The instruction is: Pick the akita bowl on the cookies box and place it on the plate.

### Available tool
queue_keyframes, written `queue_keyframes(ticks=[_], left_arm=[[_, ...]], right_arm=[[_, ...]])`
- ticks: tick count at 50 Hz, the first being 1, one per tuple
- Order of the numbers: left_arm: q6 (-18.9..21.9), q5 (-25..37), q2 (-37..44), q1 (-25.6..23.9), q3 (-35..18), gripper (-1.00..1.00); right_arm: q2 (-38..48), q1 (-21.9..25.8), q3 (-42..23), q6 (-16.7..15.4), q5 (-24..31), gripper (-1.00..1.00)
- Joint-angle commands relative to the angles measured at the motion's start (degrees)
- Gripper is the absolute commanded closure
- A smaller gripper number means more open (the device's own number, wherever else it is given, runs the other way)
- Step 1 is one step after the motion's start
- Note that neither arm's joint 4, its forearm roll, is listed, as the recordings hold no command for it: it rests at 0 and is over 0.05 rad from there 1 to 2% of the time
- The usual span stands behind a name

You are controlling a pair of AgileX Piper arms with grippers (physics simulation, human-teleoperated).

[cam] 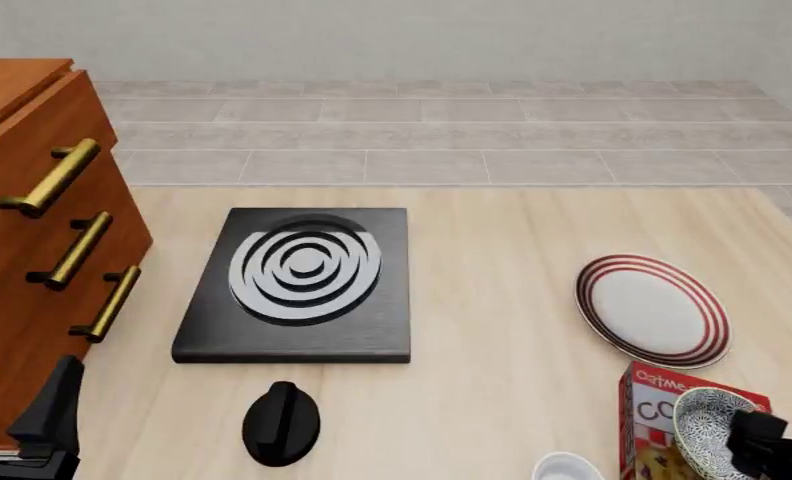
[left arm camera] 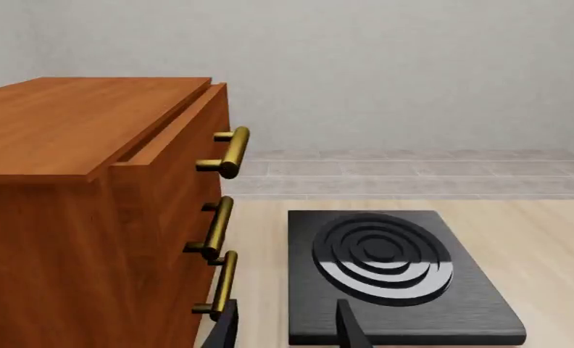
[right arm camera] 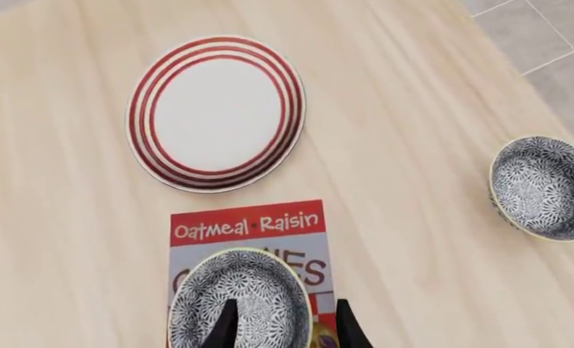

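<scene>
Your akita bowl [right arm camera: 238,301] sits on the cookies box [right arm camera: 248,232], at the end of the carton away from the plate [right arm camera: 217,113]. The plate lies bare on the worktop [right arm camera: 64,232], just beyond the box's lettered end, nothing on it. So the placing is all still to do.

Your right gripper [right arm camera: 285,322] is down over the bowl: one finger shows inside the speckled hollow, the other outside the rim, so the fingers straddle the bowl's wall. They stand apart with the rim between them; I cannot say from these views that they press on it yet. The bowl shows no lift off the carton. I'd judge you are at the grasp step, with the lift, carry and set-down left.

Note a second speckled bowl [right arm camera: 546,187] on the worktop off to the side, well apart from the box; it is not on the carton, so not your target.

Your left gripper [left arm camera: 285,330] idles with fingers spread, holding nothing, near the wooden drawer cabinet [left arm camera: 75,210] and facing the black stove slab [left arm camera: 393,275]. It has no part in this yet.
</scene>
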Motion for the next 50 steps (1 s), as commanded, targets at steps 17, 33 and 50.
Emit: queue_keyframes(ticks=[17, 33, 50], left_arm=[[0.00, 0.00, 0.00, 0.00, 0.00, -1.00], [0.00, 0.00, 0.00, 0.00, 0.00, -1.00], [0.00, 0.00, 0.00, 0.00, 0.00, -1.00]], right_arm=[[4.10, 0.06, 4.34, 0.08, -6.00, -1.00], [5.67, 0.47, 5.59, 0.22, -8.15, -1.00], [7.75, 0.67, 7.07, 0.29, -11.10, -1.00]])
